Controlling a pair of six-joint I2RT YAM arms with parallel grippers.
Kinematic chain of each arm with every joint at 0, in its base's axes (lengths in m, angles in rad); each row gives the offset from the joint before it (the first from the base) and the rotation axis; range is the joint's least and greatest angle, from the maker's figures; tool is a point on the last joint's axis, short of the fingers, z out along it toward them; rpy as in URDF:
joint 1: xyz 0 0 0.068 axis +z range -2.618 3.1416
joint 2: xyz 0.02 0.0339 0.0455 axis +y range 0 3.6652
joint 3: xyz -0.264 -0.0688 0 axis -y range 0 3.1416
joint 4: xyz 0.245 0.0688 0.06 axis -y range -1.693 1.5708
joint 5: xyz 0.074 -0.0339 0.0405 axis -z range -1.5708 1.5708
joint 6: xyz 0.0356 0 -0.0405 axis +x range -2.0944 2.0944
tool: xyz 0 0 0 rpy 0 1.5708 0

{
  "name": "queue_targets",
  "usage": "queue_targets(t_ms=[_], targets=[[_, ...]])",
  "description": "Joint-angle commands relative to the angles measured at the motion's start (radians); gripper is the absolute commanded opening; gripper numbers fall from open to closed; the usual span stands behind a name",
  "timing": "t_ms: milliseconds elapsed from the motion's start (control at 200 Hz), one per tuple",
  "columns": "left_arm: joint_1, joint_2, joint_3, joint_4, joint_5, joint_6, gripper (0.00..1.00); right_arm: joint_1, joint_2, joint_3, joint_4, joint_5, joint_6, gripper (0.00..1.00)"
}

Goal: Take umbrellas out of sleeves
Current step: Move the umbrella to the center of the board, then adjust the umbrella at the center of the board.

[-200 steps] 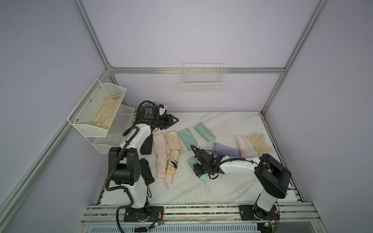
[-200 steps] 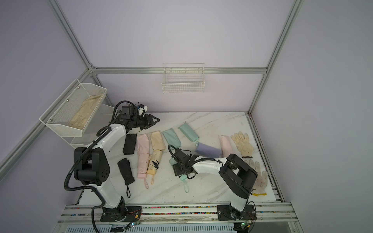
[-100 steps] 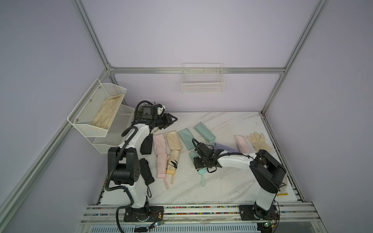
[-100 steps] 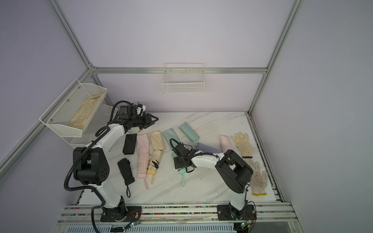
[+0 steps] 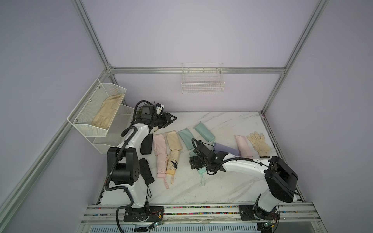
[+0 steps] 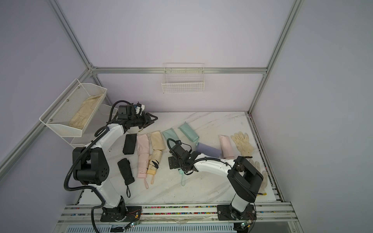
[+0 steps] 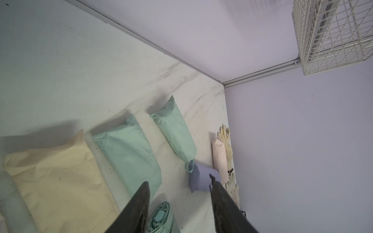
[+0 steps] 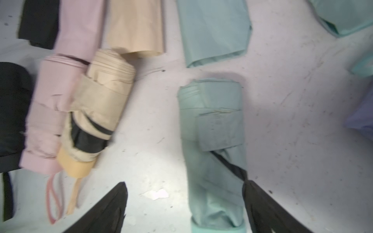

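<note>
My right jaws had just spread, mint umbrella (image 8: 214, 131) loose between them; left jaws gaped empty. I judged a straight lift safest.

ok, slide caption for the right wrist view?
Open right end effector at the unsleeved mint green umbrella on the table, pink umbrella and yellow umbrella alongside.

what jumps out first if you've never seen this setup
A row of pastel sleeves and folded umbrellas fans across the marble table. The right end effector hangs open over a mint umbrella near the middle, while the left end effector is raised at the back left.
</note>
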Motion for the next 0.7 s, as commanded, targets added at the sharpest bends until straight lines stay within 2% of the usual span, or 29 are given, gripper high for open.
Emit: queue_targets(t_ms=[0,195,425,695], targets=[[0.013,-0.015,-0.029,0.032,0.017,-0.009,0.50,0.100,0.094,0.120,-0.041,0.064,0.066,0.90],[0.023,-0.017,-0.031,0.032,0.011,-0.004,0.50,0.126,0.280,0.252,-0.030,-0.004,0.205,0.88],[0.036,-0.014,-0.030,0.036,0.019,-0.015,0.50,0.146,0.405,0.381,-0.068,0.039,0.272,0.89],[0.043,-0.009,-0.034,0.047,0.032,-0.031,0.50,0.154,0.424,0.390,-0.058,0.036,0.304,0.90]])
